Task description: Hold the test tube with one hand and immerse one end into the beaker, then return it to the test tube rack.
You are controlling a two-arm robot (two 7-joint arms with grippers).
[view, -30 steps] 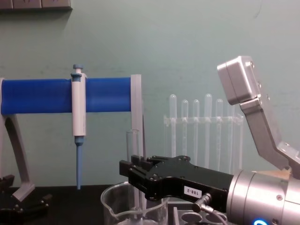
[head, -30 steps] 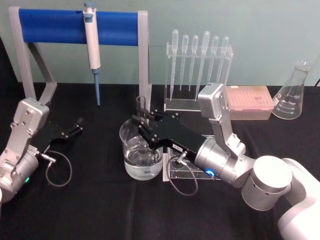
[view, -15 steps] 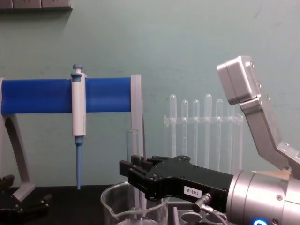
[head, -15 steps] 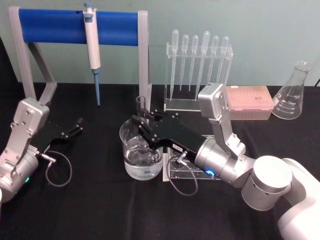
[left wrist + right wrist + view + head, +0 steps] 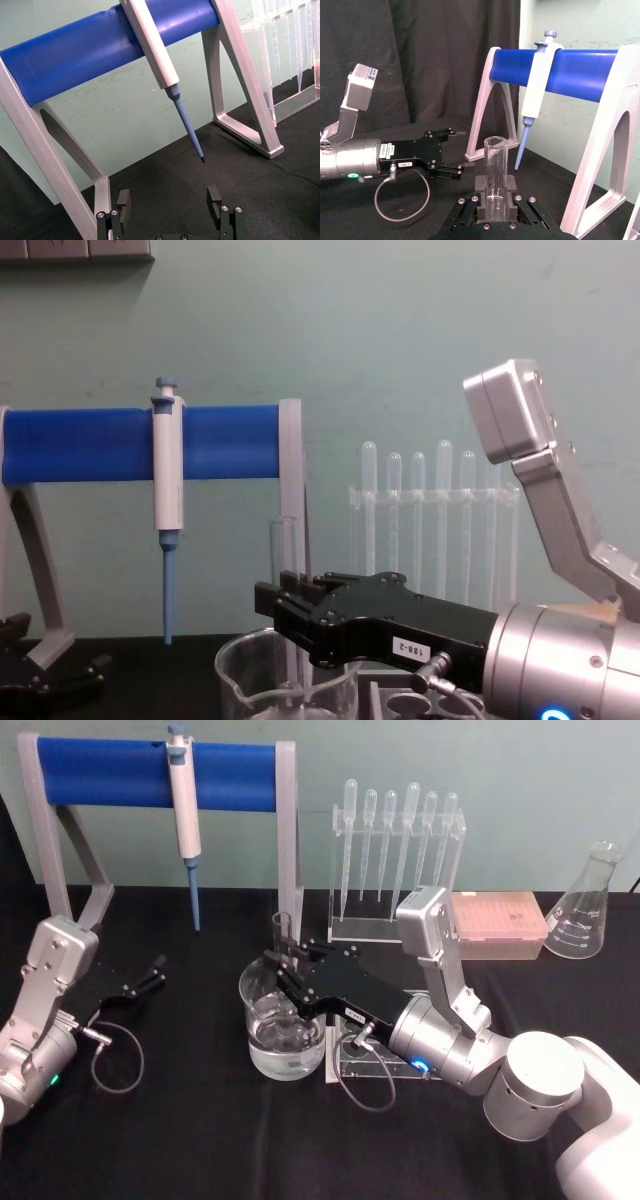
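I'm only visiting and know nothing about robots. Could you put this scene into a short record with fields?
Right gripper: shut on the test tube, above the beaker
Test tube: upright, lower end inside the beaker
Beaker: holds clear liquid
Test tube rack: next to the beaker, on its right
Left gripper: open, idle, far left

A white label (image 5: 405,648) on the right pincer (image 5: 276,596) reads 188-2.
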